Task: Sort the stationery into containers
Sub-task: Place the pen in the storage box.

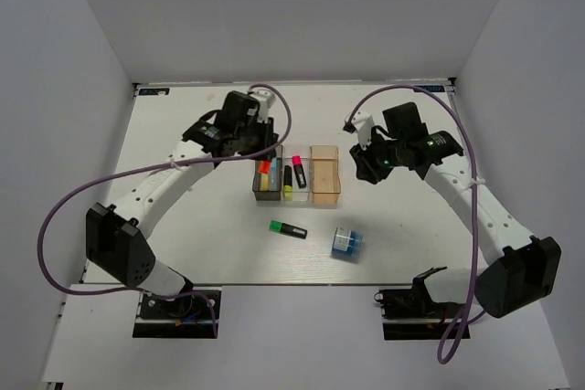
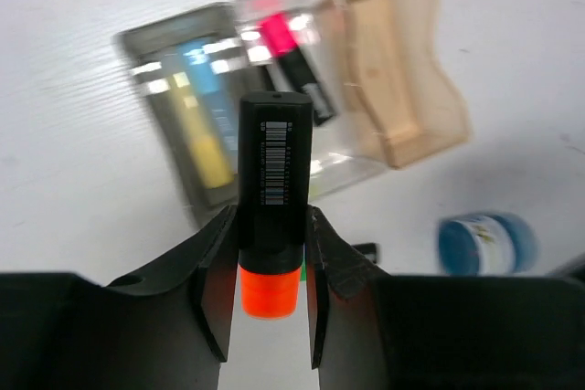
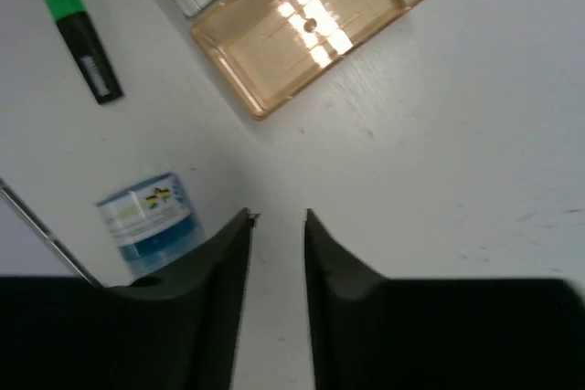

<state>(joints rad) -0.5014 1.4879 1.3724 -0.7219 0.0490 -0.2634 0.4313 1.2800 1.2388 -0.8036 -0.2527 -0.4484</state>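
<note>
Left gripper (image 2: pixel 271 253) clenched on orange-capped marker (image 2: pixel 273 171), cap toward bins, black end pointing toward wrist

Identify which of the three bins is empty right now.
The amber-orange bin at the right end of the row: its floor is bare, while the dark grey bin holds coloured sticks and the clear middle bin holds markers.
</note>
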